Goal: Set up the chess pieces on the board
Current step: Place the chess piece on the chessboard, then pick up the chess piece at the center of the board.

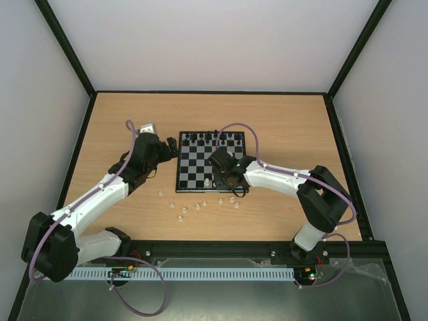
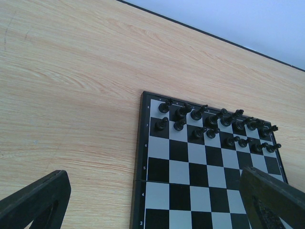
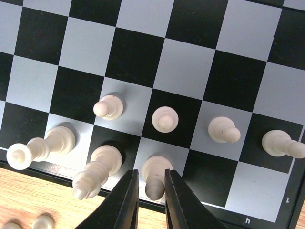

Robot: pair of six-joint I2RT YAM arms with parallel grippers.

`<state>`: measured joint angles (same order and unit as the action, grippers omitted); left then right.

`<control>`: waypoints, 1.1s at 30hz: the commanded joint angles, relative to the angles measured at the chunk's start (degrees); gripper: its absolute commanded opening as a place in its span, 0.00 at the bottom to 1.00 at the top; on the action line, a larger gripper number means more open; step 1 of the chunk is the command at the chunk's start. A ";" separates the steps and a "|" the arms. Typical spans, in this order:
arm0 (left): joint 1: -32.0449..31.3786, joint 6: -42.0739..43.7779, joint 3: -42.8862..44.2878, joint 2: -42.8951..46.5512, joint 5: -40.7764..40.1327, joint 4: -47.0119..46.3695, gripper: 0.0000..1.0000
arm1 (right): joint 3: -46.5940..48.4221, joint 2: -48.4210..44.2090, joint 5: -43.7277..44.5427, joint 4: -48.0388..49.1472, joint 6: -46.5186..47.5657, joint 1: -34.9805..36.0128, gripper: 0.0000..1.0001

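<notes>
Right fingers (image 3: 121, 210) slightly parted round white piece (image 3: 155, 179) – board (image 3: 190, 67) edge

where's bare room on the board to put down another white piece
Bare: the board's middle rows, between the black chessmen and white pawns, plus two near-row squares by the h mark, beside the piece at the right gripper. Crowded: loose pieces on the table before the board.

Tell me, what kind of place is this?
Probably a robot test booth, not a home: plain white walls close in a wooden table, two robot arms are mounted at its near edge, and a small chessboard lies before them.
</notes>
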<state>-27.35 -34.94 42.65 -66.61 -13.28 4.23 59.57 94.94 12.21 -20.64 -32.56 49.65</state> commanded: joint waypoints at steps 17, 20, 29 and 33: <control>-0.07 0.35 -0.56 0.51 -0.20 -0.86 0.99 | -1.00 -5.77 1.30 -1.48 0.30 0.44 0.43; -0.07 0.37 -0.62 0.41 -0.26 -0.84 0.99 | -1.24 -6.68 1.36 -1.72 0.23 0.42 0.44; -0.07 0.34 -0.54 0.18 -0.39 -0.70 1.00 | -1.83 -10.63 0.36 -1.78 0.74 0.91 0.44; -0.07 0.39 -0.52 0.20 -0.43 -0.71 1.00 | -2.72 -12.42 -0.09 -1.97 1.02 1.45 0.44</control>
<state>-27.35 -34.94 42.65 -66.61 -13.30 4.23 58.24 85.30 12.38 -20.71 -32.21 50.22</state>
